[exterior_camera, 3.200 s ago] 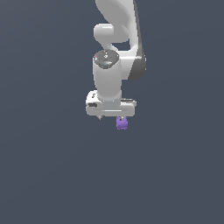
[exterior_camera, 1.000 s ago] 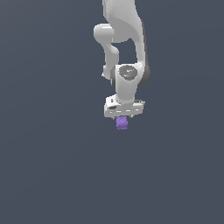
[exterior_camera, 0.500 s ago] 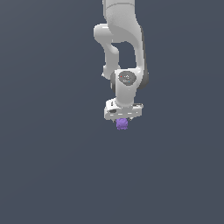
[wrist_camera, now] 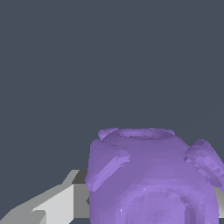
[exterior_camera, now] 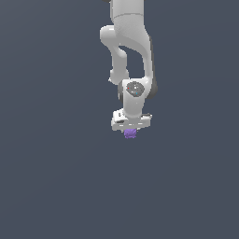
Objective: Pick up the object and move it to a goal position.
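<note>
From the ext. view I've got the white arm point(exterior_camera: 128, 42) hanging down from the top of frame, wrist pointing straight down. The gripper point(exterior_camera: 130, 131) sits at the bottom of it w/ the purple object point(exterior_camera: 130, 134) tucked right under the palm, fingers pinching it. Only the lower part of the blob pokes out below. All around is plain dark grey; I can't make out a surface or a goal marker.

Wrist cam: the object point(wrist_camera: 151, 179) fills the lower frame, lumpy, w/ a rimmed top and stubby nubs on each side. One grey-white finger point(wrist_camera: 52, 205) shows touching its side. No brands, labels or writing readable anywhere.
</note>
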